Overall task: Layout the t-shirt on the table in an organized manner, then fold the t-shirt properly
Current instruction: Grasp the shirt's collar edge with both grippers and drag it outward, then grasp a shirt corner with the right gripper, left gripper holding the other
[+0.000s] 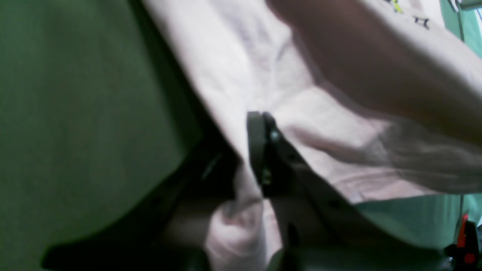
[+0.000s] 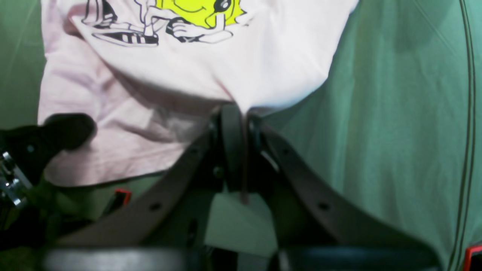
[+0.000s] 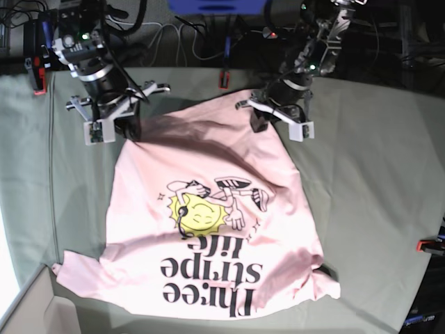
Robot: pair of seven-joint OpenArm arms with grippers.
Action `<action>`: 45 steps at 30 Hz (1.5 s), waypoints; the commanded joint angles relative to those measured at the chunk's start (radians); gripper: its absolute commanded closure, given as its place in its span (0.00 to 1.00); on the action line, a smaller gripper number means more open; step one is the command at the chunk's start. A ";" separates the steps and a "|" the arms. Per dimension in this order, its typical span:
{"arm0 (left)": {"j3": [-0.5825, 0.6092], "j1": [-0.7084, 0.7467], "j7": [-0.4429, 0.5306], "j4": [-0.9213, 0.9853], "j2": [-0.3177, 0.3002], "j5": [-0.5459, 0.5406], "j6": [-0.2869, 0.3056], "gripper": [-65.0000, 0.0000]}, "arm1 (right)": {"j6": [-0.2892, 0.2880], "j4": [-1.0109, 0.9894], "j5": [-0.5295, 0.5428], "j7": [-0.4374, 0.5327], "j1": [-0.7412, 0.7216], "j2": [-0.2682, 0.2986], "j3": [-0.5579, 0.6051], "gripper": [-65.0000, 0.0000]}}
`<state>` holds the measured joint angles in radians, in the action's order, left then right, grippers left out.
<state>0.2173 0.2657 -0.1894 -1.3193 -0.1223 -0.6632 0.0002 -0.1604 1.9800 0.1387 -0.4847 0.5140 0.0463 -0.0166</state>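
Both end effectors pinch the t-shirt (image 3: 208, 229) hem at its far edge, right end effector (image 2: 241, 124) and left end effector (image 1: 260, 150) each clamped shut on pink fabric, shirt spread print-up across the surface (image 3: 375, 181), sun graphic (image 3: 198, 212) mid-shirt, lettering at its near end.

I see tangled cables (image 3: 188, 38) behind the far edge, beside a blue box (image 3: 217, 5). There's a pale cardboard box (image 3: 31, 313) at the near-left corner.
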 commanded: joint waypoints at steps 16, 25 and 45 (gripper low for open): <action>-0.511 0.197 -0.029 -0.374 -0.099 0.003 -0.004 1.00 | -0.005 0.017 0.008 0.036 0.010 0.007 0.378 1.00; -0.789 0.114 -0.029 -0.297 -0.182 0.003 -0.004 1.00 | -0.003 -0.071 0.016 0.031 -0.122 0.051 0.691 1.00; -0.838 -0.311 -0.034 0.205 -0.337 0.015 -0.002 0.99 | -0.003 -0.198 0.020 0.028 -0.197 0.108 0.528 0.50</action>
<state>-0.6151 -0.0338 -0.2493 -1.1000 -0.4381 -0.6464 -0.0059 -0.1604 1.7634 0.1574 -0.4751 0.3153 0.1532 0.5083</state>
